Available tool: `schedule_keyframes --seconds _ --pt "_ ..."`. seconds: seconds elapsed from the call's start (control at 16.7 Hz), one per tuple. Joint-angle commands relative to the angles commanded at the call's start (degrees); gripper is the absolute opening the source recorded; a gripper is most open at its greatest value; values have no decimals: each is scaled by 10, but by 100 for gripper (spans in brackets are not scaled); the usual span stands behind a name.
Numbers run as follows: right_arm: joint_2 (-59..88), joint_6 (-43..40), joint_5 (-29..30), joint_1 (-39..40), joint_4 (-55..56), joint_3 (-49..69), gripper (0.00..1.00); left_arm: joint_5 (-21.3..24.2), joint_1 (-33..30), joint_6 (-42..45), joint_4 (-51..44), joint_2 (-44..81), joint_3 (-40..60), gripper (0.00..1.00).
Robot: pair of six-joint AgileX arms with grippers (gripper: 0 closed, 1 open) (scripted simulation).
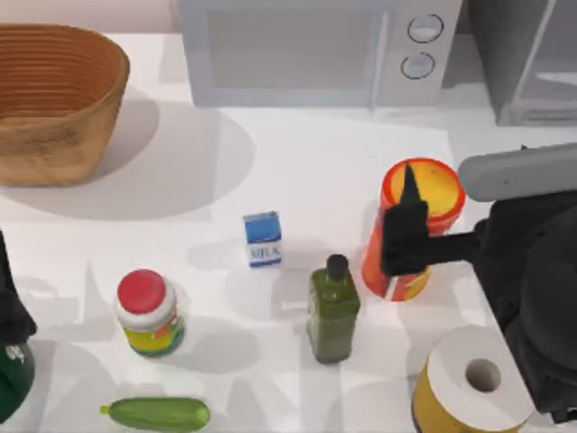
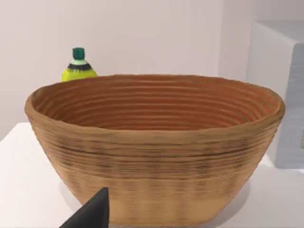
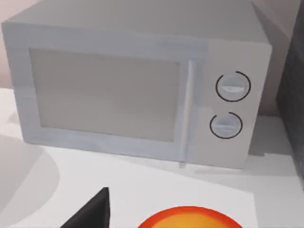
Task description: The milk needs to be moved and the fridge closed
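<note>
From above, the right gripper, black and pointed, hangs over the tall orange canister with the yellow lid at the table's right; I cannot tell how far apart its fingers stand. The small blue-and-white milk carton stands upright mid-table, apart from it, with the dark green glass bottle between them. The grey fridge sits at the back right corner beside the light grey microwave. The left arm is parked at the left edge. Its wrist camera faces the woven brown basket, seemingly empty. The right wrist camera looks at the microwave's two round knobs.
</note>
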Motion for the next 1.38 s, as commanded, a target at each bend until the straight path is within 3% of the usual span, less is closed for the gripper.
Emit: schedule_keyframes --seconds 0.72,1.02,1.38 --pt "408 214 -149 12 -327 426 100 0 0 0 0 0 0 100" --pt "494 266 -179 -5 -402 485 100 0 0 0 0 0 0 100" --pt "496 267 -179 -4 -405 487 100 0 0 0 0 0 0 100"
